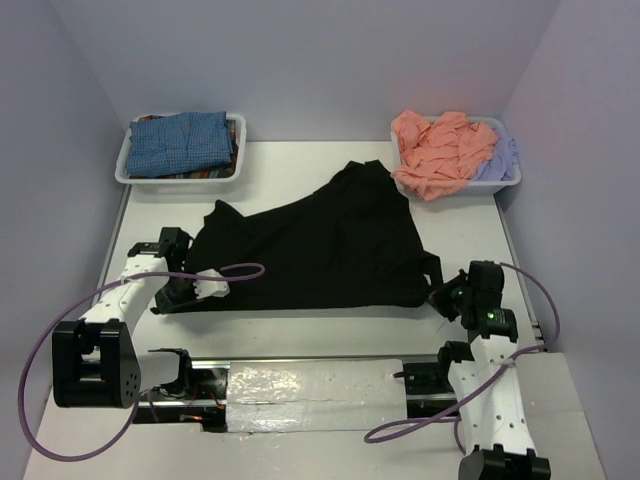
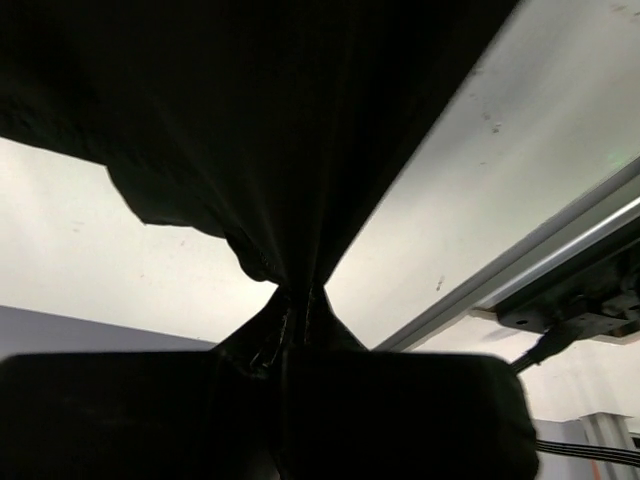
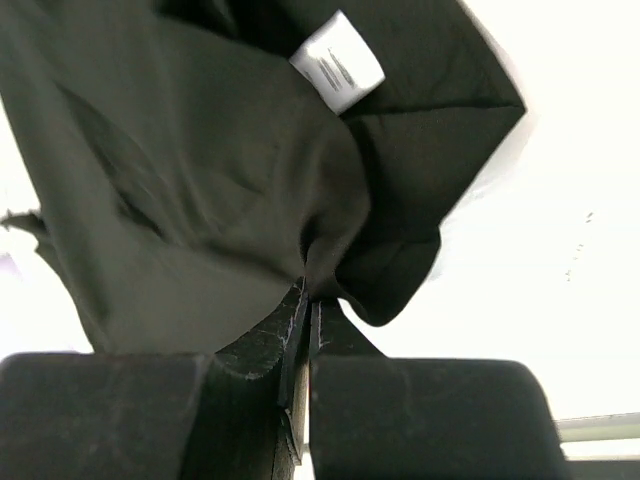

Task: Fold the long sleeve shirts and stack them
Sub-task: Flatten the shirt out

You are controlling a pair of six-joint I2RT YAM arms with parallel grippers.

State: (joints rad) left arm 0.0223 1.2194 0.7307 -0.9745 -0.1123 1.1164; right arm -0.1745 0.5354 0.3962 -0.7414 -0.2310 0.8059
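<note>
Black cloth dominates the bench point(image 1: 300, 165): the black shirt point(image 1: 320, 240) lies spread and rumpled across the middle, one part trailing toward the far right. The left pincer point(image 2: 300, 300), pressed together, pinches the shirt's near-left edge. The right pincer point(image 3: 305, 300), likewise closed, nips a bunched fold at the near-right corner, close to a white label point(image 3: 337, 62). The cloth gathers into tight creases at both grips. In the far-left bin point(image 1: 124, 168) a blue-checked shirt point(image 1: 185, 142) lies flat and looks folded, on top of something striped. In the far-right bin point(image 1: 512, 182) a pink shirt point(image 1: 440, 150) and a lavender shirt point(image 1: 500, 158) sit crumpled in a heap. On this showing the job is at an early stage: perhaps one garment is folded, the black one is gripped but shows no neat fold yet, and two more wait unfolded.
</note>
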